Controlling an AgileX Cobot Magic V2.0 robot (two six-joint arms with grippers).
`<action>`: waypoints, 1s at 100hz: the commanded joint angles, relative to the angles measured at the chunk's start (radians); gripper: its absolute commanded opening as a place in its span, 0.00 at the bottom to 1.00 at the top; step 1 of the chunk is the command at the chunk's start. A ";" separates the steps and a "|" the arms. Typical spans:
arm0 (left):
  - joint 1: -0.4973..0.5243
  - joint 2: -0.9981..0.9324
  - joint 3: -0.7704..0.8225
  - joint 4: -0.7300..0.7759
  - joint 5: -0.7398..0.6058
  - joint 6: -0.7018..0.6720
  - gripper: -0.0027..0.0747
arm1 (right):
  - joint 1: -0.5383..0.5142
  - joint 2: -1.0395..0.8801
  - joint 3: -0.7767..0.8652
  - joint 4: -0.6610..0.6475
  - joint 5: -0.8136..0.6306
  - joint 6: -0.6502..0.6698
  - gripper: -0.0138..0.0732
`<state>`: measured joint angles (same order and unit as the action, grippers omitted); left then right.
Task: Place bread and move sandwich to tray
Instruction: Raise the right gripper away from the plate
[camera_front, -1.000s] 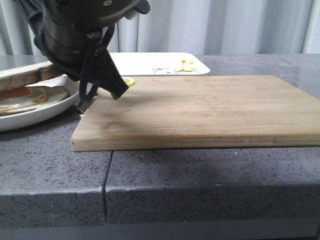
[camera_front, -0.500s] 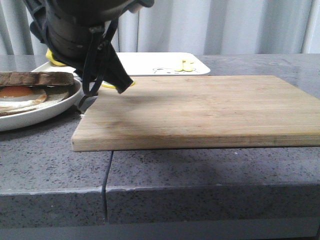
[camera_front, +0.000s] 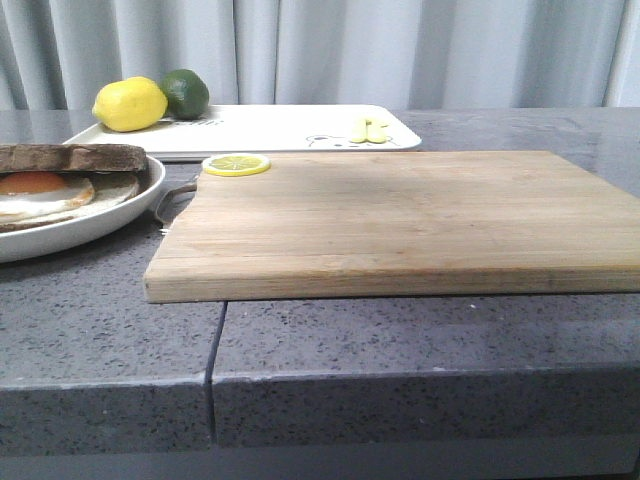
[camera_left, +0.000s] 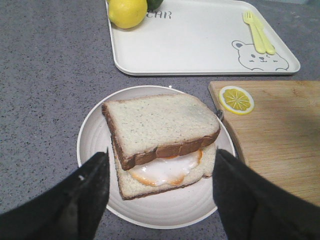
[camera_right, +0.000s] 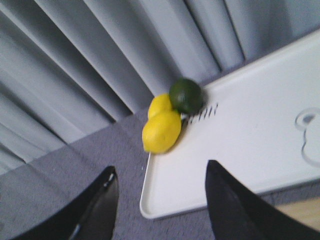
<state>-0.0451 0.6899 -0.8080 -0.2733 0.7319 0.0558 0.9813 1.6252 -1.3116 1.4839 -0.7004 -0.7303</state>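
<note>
The sandwich (camera_left: 165, 150) rests on a round white plate (camera_left: 95, 145): a slice of bread (camera_left: 157, 122) sits slightly askew on a fried egg (camera_left: 170, 170) and a bottom slice. My left gripper (camera_left: 161, 154) hovers above the plate, open and holding nothing, one finger on each side of the sandwich. In the front view the sandwich (camera_front: 60, 175) and plate (camera_front: 90, 225) are at the left edge, with the white tray (camera_front: 290, 125) behind them. My right gripper (camera_right: 161, 167) is open and empty over the tray's (camera_right: 240, 150) corner. Neither gripper shows in the front view.
A wooden cutting board (camera_front: 400, 215) fills the middle, a lemon slice (camera_front: 236, 164) on its far left corner. A lemon (camera_front: 130, 104) and an avocado (camera_front: 186, 92) stand on the tray's left end, a small yellow fork (camera_left: 259, 32) near its bear drawing. Curtains hang behind.
The dark arm filling the upper left of the front view has lifted out of it. The top bread slice, tilted a second ago, now lies flat on the egg.
</note>
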 joint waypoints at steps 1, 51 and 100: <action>0.002 0.003 -0.036 -0.022 -0.063 -0.005 0.58 | -0.047 -0.124 0.032 -0.140 -0.023 -0.027 0.63; 0.002 0.003 -0.036 -0.022 -0.063 -0.005 0.58 | -0.471 -0.553 0.431 -0.661 0.206 -0.018 0.63; 0.002 0.003 -0.036 -0.022 -0.063 -0.005 0.58 | -0.950 -0.845 0.612 -1.433 0.615 0.606 0.63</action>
<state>-0.0451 0.6899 -0.8080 -0.2733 0.7319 0.0558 0.0783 0.8276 -0.6966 0.2124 -0.0708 -0.2533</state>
